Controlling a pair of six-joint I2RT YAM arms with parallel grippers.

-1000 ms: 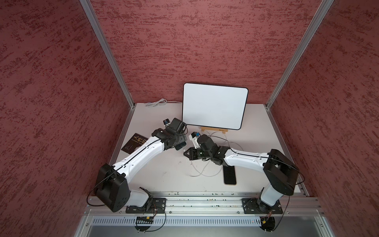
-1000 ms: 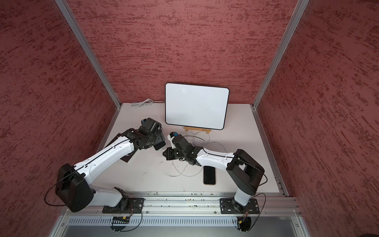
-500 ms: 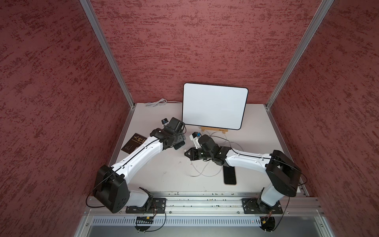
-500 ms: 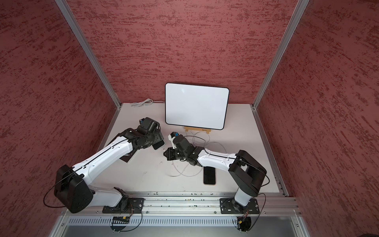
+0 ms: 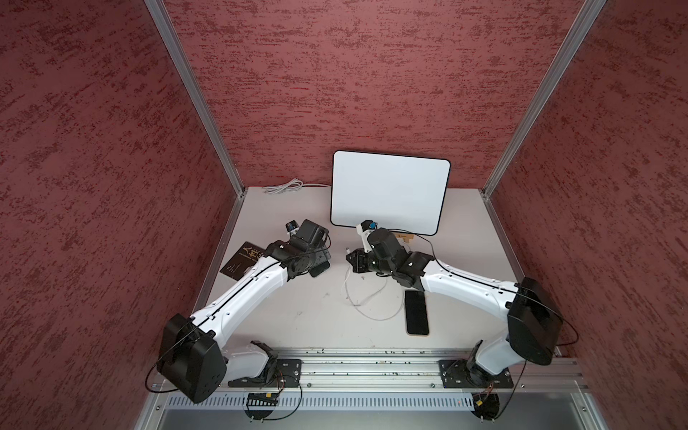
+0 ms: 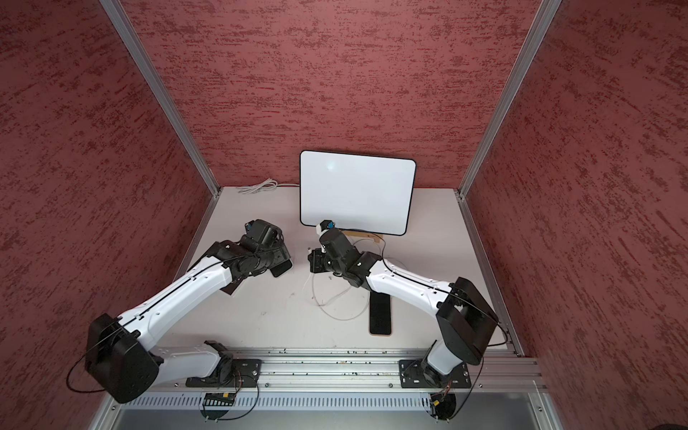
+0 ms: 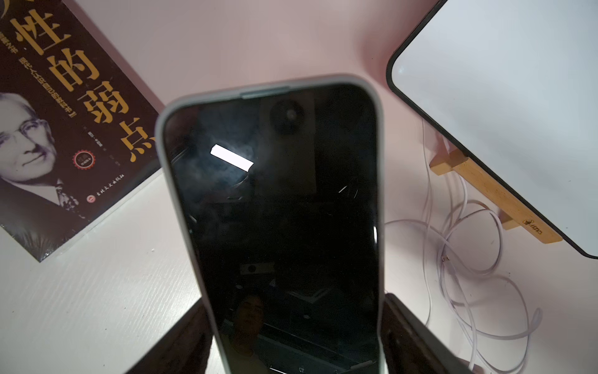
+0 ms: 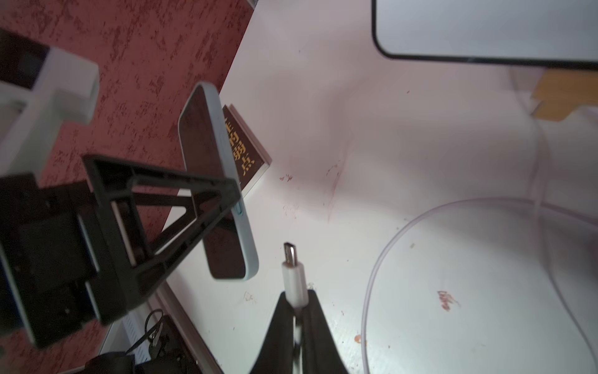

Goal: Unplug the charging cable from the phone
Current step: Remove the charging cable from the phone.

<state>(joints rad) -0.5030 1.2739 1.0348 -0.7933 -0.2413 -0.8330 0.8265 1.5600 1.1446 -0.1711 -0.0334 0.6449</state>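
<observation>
One phone [image 7: 275,194] grasped in left claw [image 7: 296,336], charging cable [image 8: 293,275] clenched by right claw [image 8: 299,311], plug free, just beside phone

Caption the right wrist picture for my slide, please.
Right pincer grips the charging cable behind its bare plug, clear of the phone beside it.

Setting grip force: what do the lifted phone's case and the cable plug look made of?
Case: pale, matte, rounded edges; likely silicone or soft plastic. Plug: glossy white plastic body, shiny metal tip.
</observation>
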